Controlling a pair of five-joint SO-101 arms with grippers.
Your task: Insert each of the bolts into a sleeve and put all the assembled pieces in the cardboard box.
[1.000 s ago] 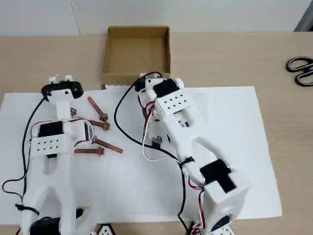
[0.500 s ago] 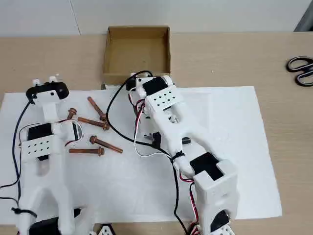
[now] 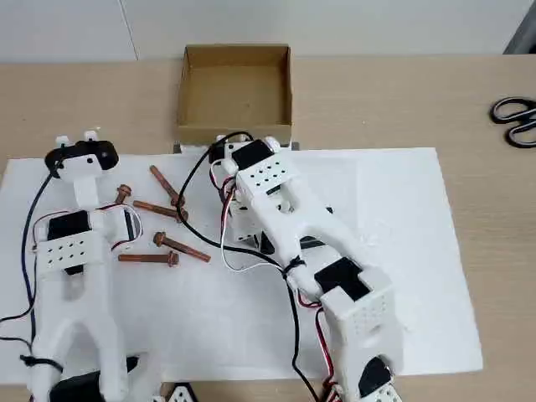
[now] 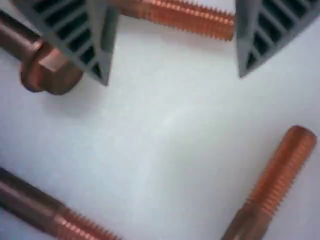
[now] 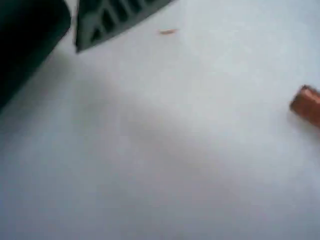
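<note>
High view: the left arm (image 3: 74, 251) is standing over the near-left part of the white paper sheet (image 3: 402, 218), beside a loose cluster of copper bolts (image 3: 182, 248). The bolts are lying on the sheet's left half, well apart from the cardboard box (image 3: 180, 92), which is sitting on the table (image 3: 402, 100) just beyond the sheet's far edge. In the left wrist view the left gripper (image 4: 172, 55) is hovering low over the paper with its jaws spread and holding nothing. One threaded shank (image 4: 180, 15) is lying across the gap past the tips, and a bolt head (image 4: 47, 75) is sitting just beside one finger. The right arm (image 3: 285, 205) is spanning the sheet's middle, with the right gripper (image 3: 230, 167) near the sheet's far edge, just in front of the box; whether it is released or clenched cannot be told. Its wrist view is taking in bare paper and one bolt end (image 5: 306, 106). Judgement: the first pick-up is in hand and the task is at an early stage. The next move is calling for a descent astride a single shank and a clean closure, leaving the threaded end free for a sleeve. Neighbouring bolts are crowding the approach. The table is light wood, scissors (image 3: 515, 117) are resting near its right edge, and a pale wall is running along its far edge.
</note>
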